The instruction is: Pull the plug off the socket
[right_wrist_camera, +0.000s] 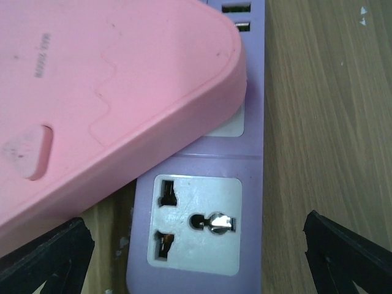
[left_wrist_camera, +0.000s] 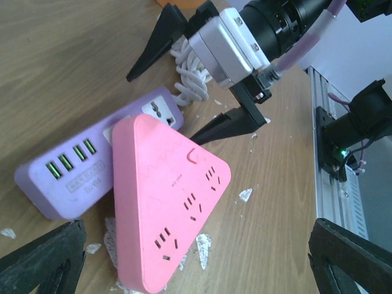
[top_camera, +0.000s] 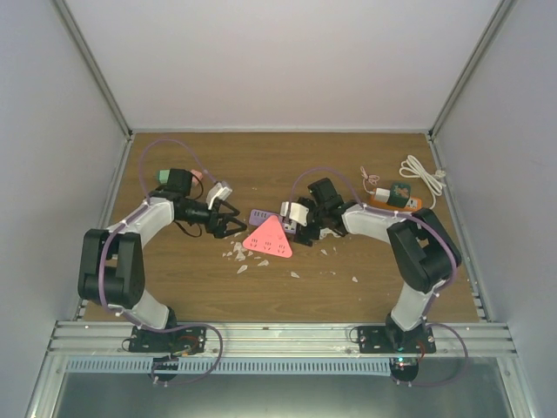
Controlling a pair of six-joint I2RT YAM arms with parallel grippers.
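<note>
The orange socket (top_camera: 416, 204) lies at the back right in the top view, partly behind my right forearm. A dark green plug (top_camera: 401, 193) sits in it, and neither gripper touches it. Both grippers are at the middle of the table, facing each other across a pink triangular power strip (top_camera: 268, 237) that rests on a purple strip (top_camera: 259, 214). My left gripper (top_camera: 228, 225) is open, with the pink strip (left_wrist_camera: 165, 202) ahead of its fingers but untouched. My right gripper (top_camera: 300, 228) is open over the purple strip's outlet (right_wrist_camera: 196, 226).
A coiled white cord (top_camera: 424, 174) and a thin pink cable (top_camera: 371, 179) lie beside the socket. White paper scraps (top_camera: 242, 258) litter the wood near the pink strip. A green and a pink item (top_camera: 165, 178) sit at the back left. Walls enclose the table.
</note>
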